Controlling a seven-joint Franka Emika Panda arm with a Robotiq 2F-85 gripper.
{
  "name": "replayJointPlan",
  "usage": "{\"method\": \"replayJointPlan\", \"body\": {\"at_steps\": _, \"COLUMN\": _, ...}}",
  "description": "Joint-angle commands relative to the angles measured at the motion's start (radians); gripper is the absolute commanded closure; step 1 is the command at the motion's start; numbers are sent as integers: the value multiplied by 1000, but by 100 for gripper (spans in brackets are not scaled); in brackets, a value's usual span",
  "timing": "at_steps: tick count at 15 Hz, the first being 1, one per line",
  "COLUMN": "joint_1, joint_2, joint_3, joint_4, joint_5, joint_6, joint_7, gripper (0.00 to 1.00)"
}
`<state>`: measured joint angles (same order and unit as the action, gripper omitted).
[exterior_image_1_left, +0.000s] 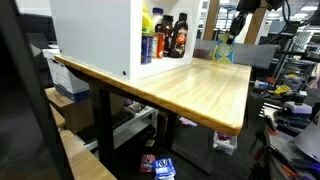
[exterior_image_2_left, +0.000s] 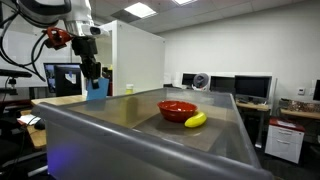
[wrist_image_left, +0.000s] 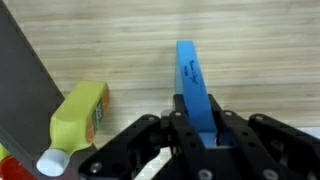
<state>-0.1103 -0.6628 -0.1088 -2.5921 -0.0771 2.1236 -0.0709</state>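
My gripper (wrist_image_left: 200, 128) is shut on a flat blue object (wrist_image_left: 192, 78) and holds it upright over the wooden table (wrist_image_left: 110, 40). In an exterior view the gripper (exterior_image_2_left: 91, 72) hangs at the table's far end with the blue object (exterior_image_2_left: 97, 88) below it. A yellow-green bottle with a white cap (wrist_image_left: 75, 118) stands upright just left of the gripper. In an exterior view the gripper (exterior_image_1_left: 236, 24) is at the table's far corner.
A white cabinet (exterior_image_1_left: 95, 35) stands on the wooden table (exterior_image_1_left: 205, 90) and holds several bottles (exterior_image_1_left: 165, 35) in its open side. A red bowl (exterior_image_2_left: 177, 108) and a banana (exterior_image_2_left: 195, 120) lie on a grey surface. Desks with monitors (exterior_image_2_left: 250, 88) stand behind.
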Motion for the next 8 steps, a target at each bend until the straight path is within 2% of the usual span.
{"method": "replayJointPlan", "body": {"at_steps": 1, "joint_1": 55, "joint_2": -52, "joint_3": 28, "joint_4": 31, "joint_5": 84, "joint_6": -133, "joint_7": 25, "gripper": 94}}
{"method": "replayJointPlan", "body": {"at_steps": 8, "joint_1": 173, "joint_2": -71, "joint_3": 76, "joint_4": 32, "joint_5": 239, "joint_6": -121, "joint_7": 21, "gripper": 94}}
